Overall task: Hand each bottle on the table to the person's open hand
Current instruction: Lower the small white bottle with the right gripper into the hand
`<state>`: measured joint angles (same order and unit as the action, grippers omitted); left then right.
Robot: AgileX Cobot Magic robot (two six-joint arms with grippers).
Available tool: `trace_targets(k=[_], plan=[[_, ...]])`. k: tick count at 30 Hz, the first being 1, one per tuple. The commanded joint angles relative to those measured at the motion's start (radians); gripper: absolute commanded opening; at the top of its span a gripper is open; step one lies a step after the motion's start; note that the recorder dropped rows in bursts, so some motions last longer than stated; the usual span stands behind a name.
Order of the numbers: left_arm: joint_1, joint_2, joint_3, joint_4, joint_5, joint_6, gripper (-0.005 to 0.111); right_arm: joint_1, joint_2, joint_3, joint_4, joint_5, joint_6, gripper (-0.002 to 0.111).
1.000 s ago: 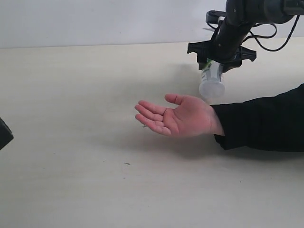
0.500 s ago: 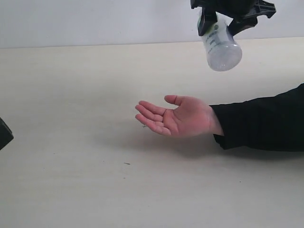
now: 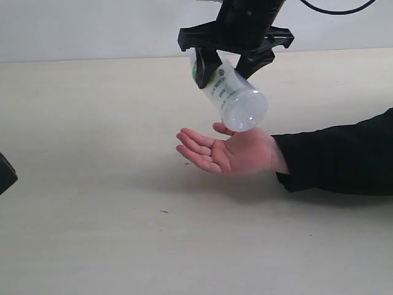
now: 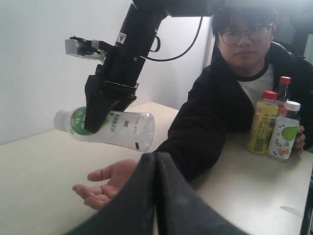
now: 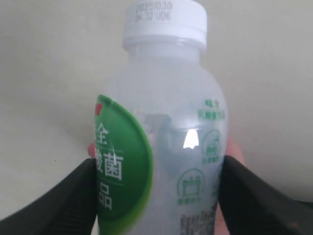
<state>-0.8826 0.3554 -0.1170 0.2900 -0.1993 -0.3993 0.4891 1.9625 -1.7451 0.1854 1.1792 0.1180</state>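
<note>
Fingers (image 3: 203, 69) of the right gripper (image 3: 225, 69) clamp the white-green bottle (image 3: 241, 106) by its upper body in the exterior view, spread wide around it. The bottle hangs tilted, base low and toward the camera, right above the hand (image 3: 232, 153). The hand lies palm up, just over the table (image 3: 92, 203), on a black-sleeved arm. From here I cannot tell whether the base touches the thumb.

From the left wrist, the left gripper (image 4: 156, 157) fills the foreground with its two dark fingers (image 4: 132, 200) pressed together, holding nothing. Beyond it, the right gripper (image 4: 100, 113) carries the bottle (image 4: 124, 129) nearly level, with a clear gap down to the hand (image 4: 108, 178). The person (image 4: 244, 44) sits at the table (image 4: 34, 171), the other hand (image 4: 298, 139) around three bottles standing on it: a yellow bottle (image 4: 262, 125), a fruit-label bottle (image 4: 283, 134) and a red-capped bottle (image 4: 283, 88) behind them, all touching or nearly so.

From the right wrist, the bottle (image 5: 166, 127) sits between the two black fingers (image 5: 54, 205), each against one side, white cap (image 5: 164, 22) pointing away from the camera. Skin shows at both edges behind the bottle, over the pale table (image 5: 49, 73).
</note>
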Motion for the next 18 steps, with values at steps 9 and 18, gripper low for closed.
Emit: trace_targets(k=[9, 18], plan=[[0.001, -0.006, 0.001, 0.002, -0.005, 0.002, 0.001, 0.044, -0.007, 0.16, -0.064, -0.123, 0.093, 0.0], [0.001, -0.006, 0.001, 0.002, -0.005, 0.002, 0.001, 0.046, -0.007, 0.274, -0.047, -0.276, 0.119, 0.0]])
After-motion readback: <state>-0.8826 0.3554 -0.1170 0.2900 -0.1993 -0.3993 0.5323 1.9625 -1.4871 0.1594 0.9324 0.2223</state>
